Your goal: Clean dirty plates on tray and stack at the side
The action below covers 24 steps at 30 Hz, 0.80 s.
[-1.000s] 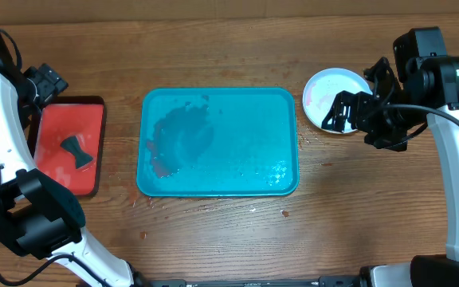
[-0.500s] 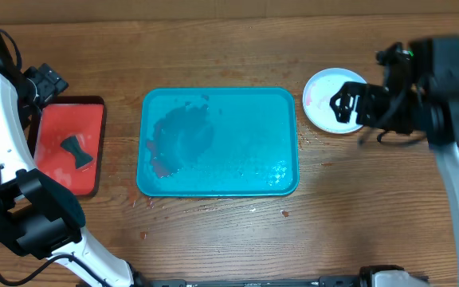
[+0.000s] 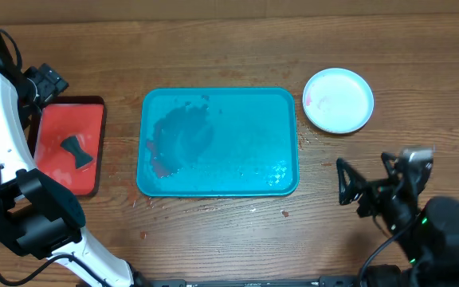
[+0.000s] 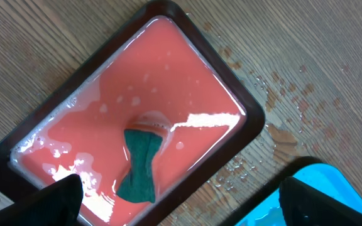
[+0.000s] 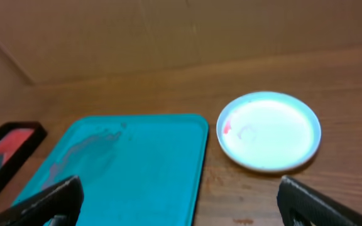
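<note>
A white plate (image 3: pixel 339 100) with a small red smear near its left rim lies on the table, right of the teal tray (image 3: pixel 217 142). It also shows in the right wrist view (image 5: pixel 269 130). No yellow-green or blue-green plate is in view. The tray holds no plates, only wet smears, and shows in the right wrist view (image 5: pixel 124 163). My right gripper (image 3: pixel 365 191) is open and empty, near the front right, well short of the plate; its fingers frame the right wrist view (image 5: pixel 178 204). My left gripper (image 4: pixel 178 201) is open and empty above the red tray.
A red tray (image 3: pixel 70 146) with a dark rim sits at the left, filled with pinkish liquid. A dark green sponge (image 4: pixel 140 166) lies in it. Water drops speckle the wood between the red tray and the teal tray's corner (image 4: pixel 313 194). A wall runs along the table's far edge.
My right arm has pulled away from the white plate toward the front right of the table. The plate stays where it was. The left arm has not moved.
</note>
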### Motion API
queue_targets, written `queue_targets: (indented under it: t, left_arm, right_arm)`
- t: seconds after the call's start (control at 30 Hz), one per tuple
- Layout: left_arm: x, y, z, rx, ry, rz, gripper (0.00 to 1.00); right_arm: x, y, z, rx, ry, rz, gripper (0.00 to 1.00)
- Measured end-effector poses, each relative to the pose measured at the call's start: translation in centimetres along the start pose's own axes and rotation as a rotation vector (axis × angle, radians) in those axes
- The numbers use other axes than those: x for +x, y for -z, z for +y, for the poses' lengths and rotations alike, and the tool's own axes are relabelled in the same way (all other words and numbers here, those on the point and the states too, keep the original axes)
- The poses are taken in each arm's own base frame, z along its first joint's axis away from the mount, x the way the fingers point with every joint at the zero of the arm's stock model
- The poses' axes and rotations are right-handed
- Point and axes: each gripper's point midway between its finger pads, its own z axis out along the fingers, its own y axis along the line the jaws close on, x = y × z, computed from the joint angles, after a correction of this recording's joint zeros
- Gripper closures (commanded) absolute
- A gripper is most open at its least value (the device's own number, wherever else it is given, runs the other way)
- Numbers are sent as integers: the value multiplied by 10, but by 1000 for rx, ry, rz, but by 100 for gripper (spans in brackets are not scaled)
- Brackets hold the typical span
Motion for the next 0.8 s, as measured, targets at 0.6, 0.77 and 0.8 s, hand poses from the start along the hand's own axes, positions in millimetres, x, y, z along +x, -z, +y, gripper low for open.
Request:
queue_targets:
  t: [0.6,0.77,0.8]
  left_arm:
    - [0,0,0,0,0,-1,1]
    - [0,0,0,0,0,-1,0]
    - [0,0,0,0,0,-1,0]
  right_arm:
    - [38,-20,-17,-39,60,-306,0]
    - [31,-21,-25,-7,65,-369,0]
    - [32,-22,-27,-1,65,-371,0]
